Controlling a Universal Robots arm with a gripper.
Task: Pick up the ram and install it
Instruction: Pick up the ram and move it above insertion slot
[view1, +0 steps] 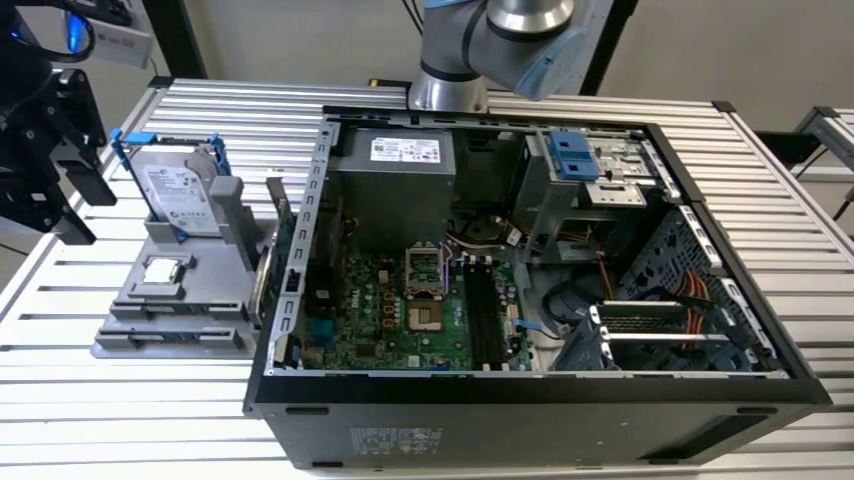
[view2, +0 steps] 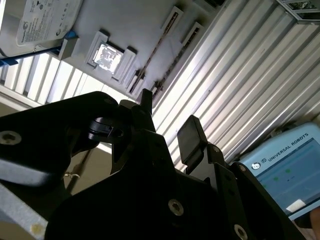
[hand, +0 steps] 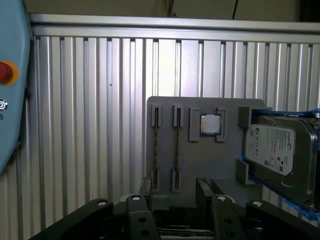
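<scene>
Tool open, empty, hovering short of the ram.
Approach step: ram stands on edge in the fixture on the bench, exterior view's left of the case; pick likely needs tool squared across its thin edge.

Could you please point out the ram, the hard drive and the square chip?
ram (hand: 155, 147): first wrist view, edge of one stick.
hard drive (hand: 272, 150): first wrist view, labelled face.
square chip (hand: 210, 124): first wrist view, its centre.

Hard drive partly out of view
</scene>
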